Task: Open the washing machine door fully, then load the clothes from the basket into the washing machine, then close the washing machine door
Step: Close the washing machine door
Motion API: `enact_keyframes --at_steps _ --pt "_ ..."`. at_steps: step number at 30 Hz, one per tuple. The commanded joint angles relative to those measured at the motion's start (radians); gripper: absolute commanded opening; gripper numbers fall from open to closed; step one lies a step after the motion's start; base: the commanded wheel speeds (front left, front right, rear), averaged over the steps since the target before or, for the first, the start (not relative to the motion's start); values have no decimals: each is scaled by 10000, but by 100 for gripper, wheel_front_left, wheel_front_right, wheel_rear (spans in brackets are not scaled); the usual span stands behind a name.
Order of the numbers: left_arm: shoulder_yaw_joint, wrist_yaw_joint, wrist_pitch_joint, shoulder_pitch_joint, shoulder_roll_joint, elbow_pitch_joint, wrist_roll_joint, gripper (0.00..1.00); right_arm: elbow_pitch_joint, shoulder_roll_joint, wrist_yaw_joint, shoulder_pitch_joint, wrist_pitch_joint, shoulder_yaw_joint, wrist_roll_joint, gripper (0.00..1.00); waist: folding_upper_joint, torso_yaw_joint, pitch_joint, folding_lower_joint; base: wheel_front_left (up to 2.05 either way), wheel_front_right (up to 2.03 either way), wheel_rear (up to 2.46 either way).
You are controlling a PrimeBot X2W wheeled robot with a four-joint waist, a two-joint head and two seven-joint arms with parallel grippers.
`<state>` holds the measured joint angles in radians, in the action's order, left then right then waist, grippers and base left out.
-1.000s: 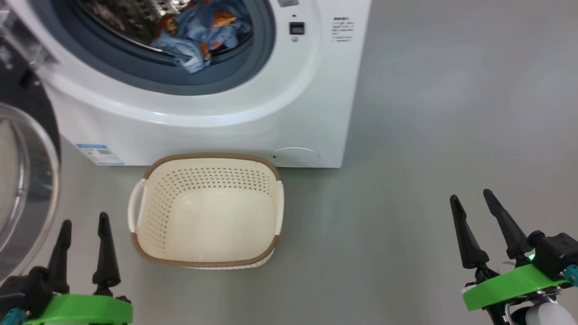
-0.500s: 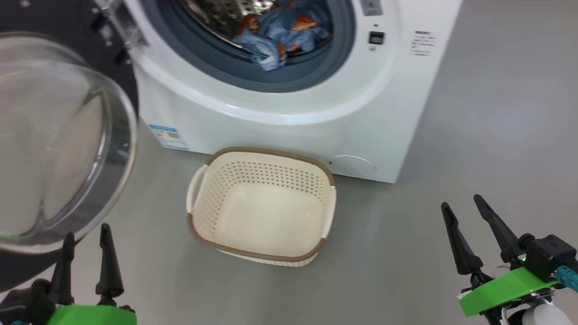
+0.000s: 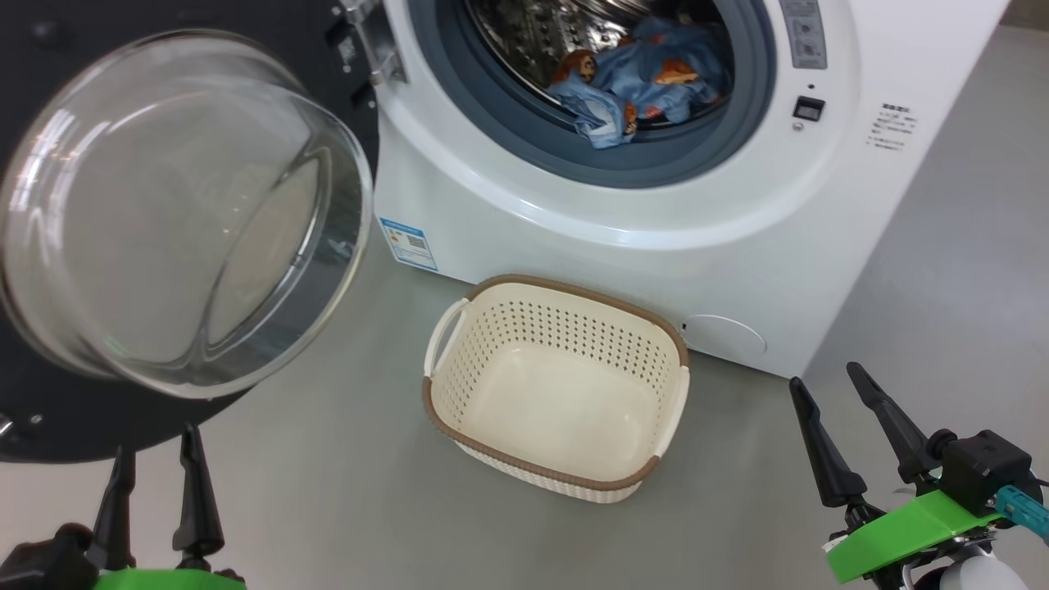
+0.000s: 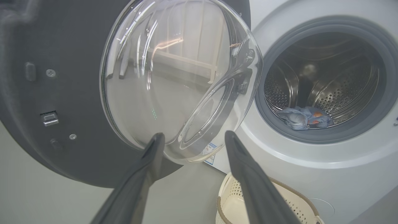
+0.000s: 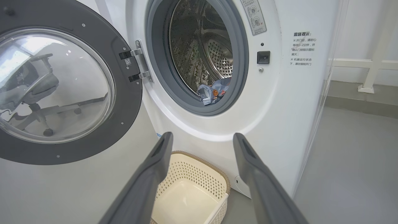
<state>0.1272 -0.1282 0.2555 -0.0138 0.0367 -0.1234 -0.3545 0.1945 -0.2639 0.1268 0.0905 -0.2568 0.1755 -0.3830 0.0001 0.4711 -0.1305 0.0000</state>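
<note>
Seemed ready for closing, clothes [image 3: 635, 94] inside washer [image 3: 656, 246], left gripper [image 3: 156, 440] and right gripper [image 3: 824, 374] spread empty; needed door [image 3: 180, 213] swung shut.

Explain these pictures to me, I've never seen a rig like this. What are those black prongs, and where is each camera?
This is a wheeled robot with two arms. The dark prongs are the fingers of its grippers. One picture comes from a camera on its head, looking down: the left gripper is at lower left and the right gripper at lower right. Both are open and hold nothing. The other two pictures come from a camera on each wrist, looking along that gripper's own fingers. Ahead stands a white washer with its door swung open to the left. Blue printed clothes lie in the drum. On the grey floor in front of it sits an empty cream basket.
</note>
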Motion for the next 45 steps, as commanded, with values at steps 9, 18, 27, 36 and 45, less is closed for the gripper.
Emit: enact_keyframes --at_steps 9,18,27,36,45 --pt "411 -25 63 236 137 408 -174 100 -159 -164 39 -103 -49 447 -168 100 -1 474 328 0 0 0 0" --pt "479 -25 63 382 136 489 -210 100 -94 -204 39 -70 -49 596 -232 100 -1 464 389 0 0 0 0" --pt "514 -25 63 358 136 752 -8 71 -83 -90 39 -206 -49 552 -248 100 -1 443 493 0 0 0 0" --pt "1433 -25 63 -115 700 1994 -690 0 -146 85 39 -387 -49 429 -212 100 -1 375 558 0 0 0 0" --pt "2803 -25 63 -1820 2474 2168 -3654 0 -228 141 39 -377 -49 293 -128 100 -1 366 325 0 0 0 0"
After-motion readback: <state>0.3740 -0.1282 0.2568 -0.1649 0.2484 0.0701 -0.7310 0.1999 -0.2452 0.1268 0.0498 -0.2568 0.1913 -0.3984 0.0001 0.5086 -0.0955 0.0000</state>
